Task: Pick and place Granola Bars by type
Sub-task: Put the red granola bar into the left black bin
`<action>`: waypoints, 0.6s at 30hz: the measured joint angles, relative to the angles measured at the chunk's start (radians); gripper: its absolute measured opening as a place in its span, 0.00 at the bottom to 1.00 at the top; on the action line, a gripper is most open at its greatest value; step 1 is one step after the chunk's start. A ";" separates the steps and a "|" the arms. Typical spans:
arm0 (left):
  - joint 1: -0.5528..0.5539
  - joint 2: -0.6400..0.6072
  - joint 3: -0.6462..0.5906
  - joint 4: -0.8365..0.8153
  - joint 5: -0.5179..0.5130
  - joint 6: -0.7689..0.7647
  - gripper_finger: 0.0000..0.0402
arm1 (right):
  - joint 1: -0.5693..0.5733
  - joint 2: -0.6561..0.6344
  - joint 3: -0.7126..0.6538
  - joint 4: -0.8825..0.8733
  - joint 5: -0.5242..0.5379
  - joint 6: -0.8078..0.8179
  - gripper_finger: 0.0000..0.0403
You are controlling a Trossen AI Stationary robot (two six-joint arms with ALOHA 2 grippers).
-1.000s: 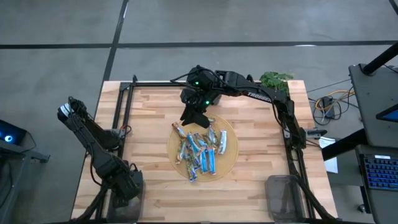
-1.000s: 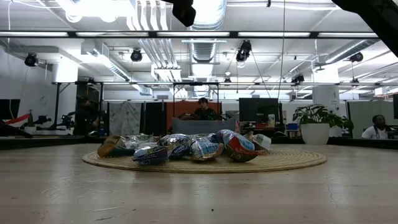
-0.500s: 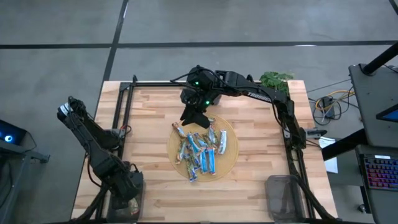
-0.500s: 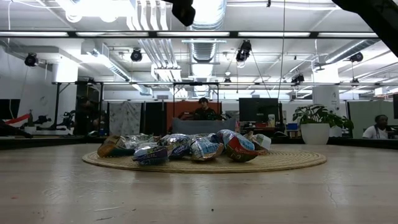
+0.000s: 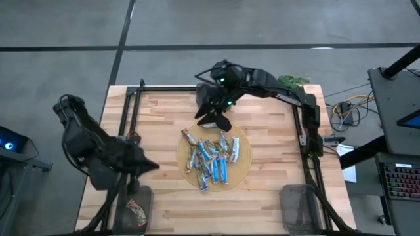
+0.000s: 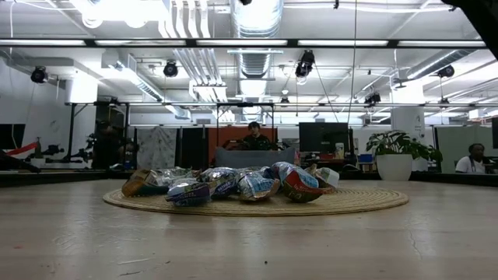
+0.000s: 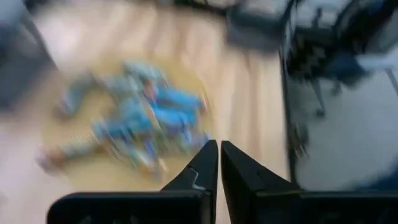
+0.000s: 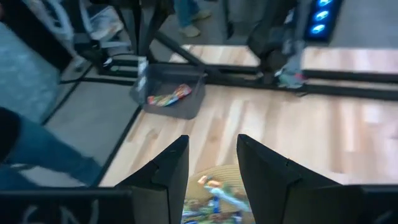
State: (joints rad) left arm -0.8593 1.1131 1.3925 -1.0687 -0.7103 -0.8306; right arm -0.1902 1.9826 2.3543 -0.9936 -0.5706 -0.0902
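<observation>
Here one bar (image 5: 136,210) lies in the seven-o'clock bin (image 5: 133,214), the rest (image 5: 212,157) unsorted; left end effector (image 5: 152,165) closed empty, right (image 5: 218,122) narrowly parted.

In the left wrist view the granola bars (image 7: 140,121) are smeared by motion blur, so no single wrapper can be told apart. The grey bin (image 5: 300,208) at the right near corner of the bench (image 5: 157,111) is cut off by the high view's bottom edge, its contents unclear.
</observation>
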 joint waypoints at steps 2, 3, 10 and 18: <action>0.000 -0.023 0.013 -0.001 -0.088 0.072 0.01 | 0.000 -0.026 0.000 0.000 0.035 -0.010 0.32; 0.000 -0.034 0.014 0.000 -0.130 0.103 0.01 | 0.000 -0.041 0.000 -0.002 0.048 -0.015 0.32; 0.006 -0.106 0.012 0.023 -0.367 0.253 0.01 | 0.000 -0.134 -0.001 -0.006 0.100 -0.048 0.32; 0.041 -0.151 0.011 0.217 -0.400 0.532 0.01 | 0.000 -0.186 -0.002 -0.006 0.162 -0.073 0.32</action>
State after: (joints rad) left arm -0.8181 0.9619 1.4032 -0.8516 -1.1105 -0.2989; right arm -0.1902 1.7969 2.3524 -0.9996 -0.4084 -0.1633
